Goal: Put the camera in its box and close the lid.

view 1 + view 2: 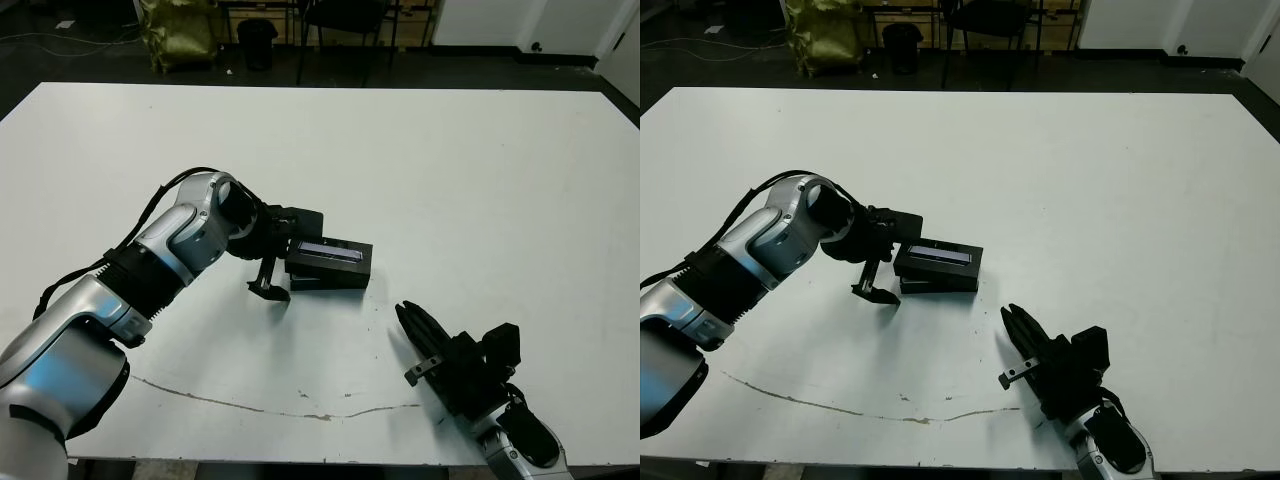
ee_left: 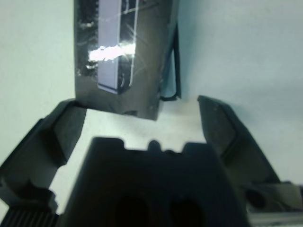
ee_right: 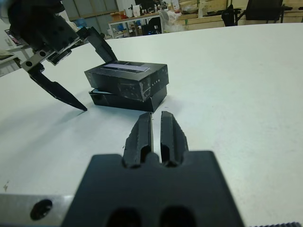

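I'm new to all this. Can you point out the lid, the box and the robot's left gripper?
lid [image 3: 127,71]: right wrist view, its top face.
box [image 3: 128,100]: right wrist view, its front wall.
left gripper [image 1: 283,268]: left eye view, between its fingertips.

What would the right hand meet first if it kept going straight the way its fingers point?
Most likely the box with the lid sitting askew on top. In the right wrist view the right hand, fingers together, aims roughly at that stack across bare table. The exact line is hard to judge; it might pass just beside it.
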{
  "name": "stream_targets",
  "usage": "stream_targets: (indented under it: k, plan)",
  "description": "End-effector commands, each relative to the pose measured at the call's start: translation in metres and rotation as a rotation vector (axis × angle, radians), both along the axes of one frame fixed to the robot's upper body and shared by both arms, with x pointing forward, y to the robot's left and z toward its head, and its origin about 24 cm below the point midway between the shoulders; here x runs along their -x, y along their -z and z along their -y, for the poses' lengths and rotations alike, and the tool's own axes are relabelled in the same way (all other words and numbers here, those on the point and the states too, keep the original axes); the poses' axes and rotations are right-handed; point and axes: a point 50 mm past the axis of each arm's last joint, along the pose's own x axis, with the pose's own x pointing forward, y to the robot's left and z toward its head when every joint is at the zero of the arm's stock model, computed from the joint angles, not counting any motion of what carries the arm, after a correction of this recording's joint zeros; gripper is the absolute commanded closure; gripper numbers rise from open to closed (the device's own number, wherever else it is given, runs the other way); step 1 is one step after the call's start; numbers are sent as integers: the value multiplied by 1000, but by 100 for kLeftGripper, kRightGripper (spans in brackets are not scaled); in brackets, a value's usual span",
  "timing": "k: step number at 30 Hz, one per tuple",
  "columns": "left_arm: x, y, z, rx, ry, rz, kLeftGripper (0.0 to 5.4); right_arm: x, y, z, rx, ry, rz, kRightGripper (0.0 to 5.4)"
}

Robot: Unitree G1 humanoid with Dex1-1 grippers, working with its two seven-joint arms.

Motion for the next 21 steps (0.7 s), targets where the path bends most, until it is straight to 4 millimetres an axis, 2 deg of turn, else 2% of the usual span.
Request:
stream_targets:
  k: [1, 5, 10, 14, 21]
  plan:
    - [17, 40, -18, -84, -33, -155, 2, 1, 4, 2, 15, 5, -31, 540]
    - [16, 39, -24, -56, -85, -182, 2, 0, 6, 3, 8, -8, -26, 540]
    - [15, 40, -38, -40, -107, -118, 2, 1, 5, 3, 14, -3, -28, 540]
    - [14, 44, -55, -38, -234, -90, 2, 1, 5, 4, 47, -18, -3, 540]
    - [13, 46, -74, 42, -334, -61, 2, 2, 6, 2, 21, -17, -23, 540]
